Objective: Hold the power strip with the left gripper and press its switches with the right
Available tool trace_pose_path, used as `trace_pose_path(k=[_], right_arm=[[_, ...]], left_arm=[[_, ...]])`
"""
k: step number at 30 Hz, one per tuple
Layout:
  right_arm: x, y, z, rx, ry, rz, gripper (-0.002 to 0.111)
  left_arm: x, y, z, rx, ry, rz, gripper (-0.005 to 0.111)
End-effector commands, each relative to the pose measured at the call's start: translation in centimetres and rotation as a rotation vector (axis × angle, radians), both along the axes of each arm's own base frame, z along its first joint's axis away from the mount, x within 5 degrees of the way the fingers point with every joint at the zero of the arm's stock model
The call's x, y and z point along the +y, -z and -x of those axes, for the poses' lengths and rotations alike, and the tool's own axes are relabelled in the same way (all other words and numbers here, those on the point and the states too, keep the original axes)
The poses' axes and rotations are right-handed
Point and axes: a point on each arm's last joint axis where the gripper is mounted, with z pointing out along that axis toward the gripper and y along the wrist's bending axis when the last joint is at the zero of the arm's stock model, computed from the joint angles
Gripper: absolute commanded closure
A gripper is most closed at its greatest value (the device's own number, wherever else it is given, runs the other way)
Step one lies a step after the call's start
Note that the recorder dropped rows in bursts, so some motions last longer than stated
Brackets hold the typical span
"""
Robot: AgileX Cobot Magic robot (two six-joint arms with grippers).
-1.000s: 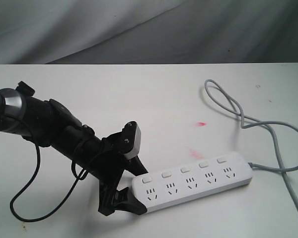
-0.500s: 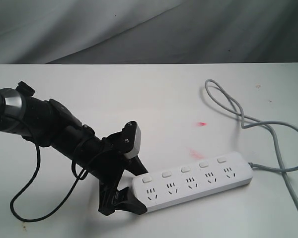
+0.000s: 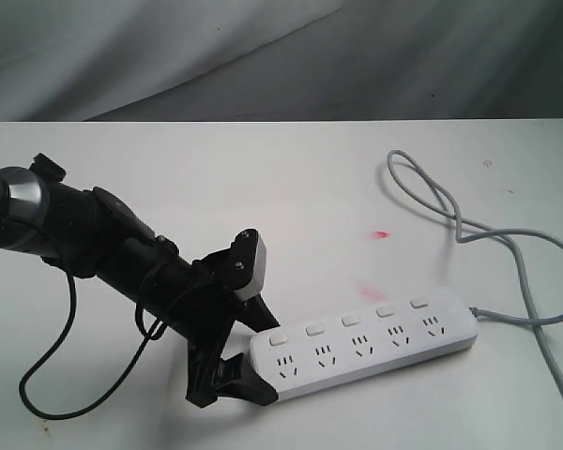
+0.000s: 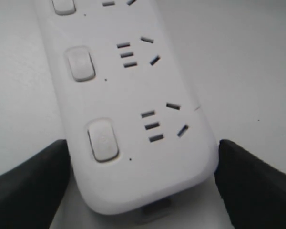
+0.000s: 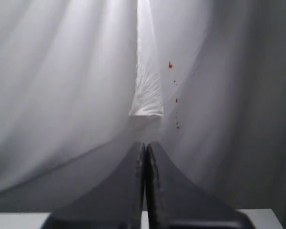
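The white power strip (image 3: 357, 342) lies slanted on the white table (image 3: 263, 169), its grey cord (image 3: 450, 211) looping off to the far right. Its five switches (image 3: 348, 322) run in a row above the sockets. My left gripper (image 3: 260, 354) straddles the strip's cordless left end, one black finger on each long side. In the left wrist view both fingers press against the strip (image 4: 133, 71), beside the end switch (image 4: 103, 140); the left gripper (image 4: 143, 152) is shut on it. My right gripper (image 5: 144, 148) is shut and empty, pointing at a grey curtain, and does not show in the exterior view.
A small red mark (image 3: 382, 232) and a fainter pink smear (image 3: 368, 289) sit on the table behind the strip. A thin black cable (image 3: 66, 375) hangs in a loop from the left arm near the front left edge. Grey cloth (image 3: 281, 56) hangs behind the table.
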Motion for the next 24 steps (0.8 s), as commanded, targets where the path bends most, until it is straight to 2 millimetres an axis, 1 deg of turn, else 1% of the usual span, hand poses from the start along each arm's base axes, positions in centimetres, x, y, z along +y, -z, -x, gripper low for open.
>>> trace_pose_path(k=[1,3,5,8,10,12,14,18,22,24], right_arm=[[0.4,-2.9,-4.2,0.172,-0.088,0.18,0.108],[0.9,-3.8,-5.8,0.221,-0.155,0.232,0.108],[1.5,-4.3,-7.4,0.271,-0.258,0.283,0.108],[3.0,-4.2,-9.6,0.32,-0.482,0.355,0.108],[4.1,-3.6,-10.7,0.318,-0.66,0.429,0.108],[5.1,-2.7,-11.7,0.311,-0.842,0.46,0.108],[5.6,-1.6,-12.8,0.314,-0.941,0.442,0.108],[5.6,1.6,-16.2,0.382,-0.977,0.368,0.108],[5.5,5.1,-18.8,0.48,-1.01,0.319,0.108],[5.8,7.1,-19.8,0.524,-1.066,0.312,0.108]], left_arm=[[0.0,0.0,-0.1,-0.033,-0.002,-0.023,0.077],[0.0,0.0,-0.1,-0.033,-0.002,-0.023,0.077],[0.0,0.0,-0.1,-0.033,-0.002,-0.023,0.077],[0.0,0.0,-0.1,-0.033,-0.002,-0.023,0.077],[0.0,0.0,-0.1,-0.033,-0.002,-0.023,0.077],[0.0,0.0,-0.1,-0.033,-0.002,-0.023,0.077],[0.0,0.0,-0.1,-0.033,-0.002,-0.023,0.077],[0.0,0.0,-0.1,-0.033,-0.002,-0.023,0.077],[0.0,0.0,-0.1,-0.033,-0.002,-0.023,0.077],[0.0,0.0,-0.1,-0.033,-0.002,-0.023,0.077]])
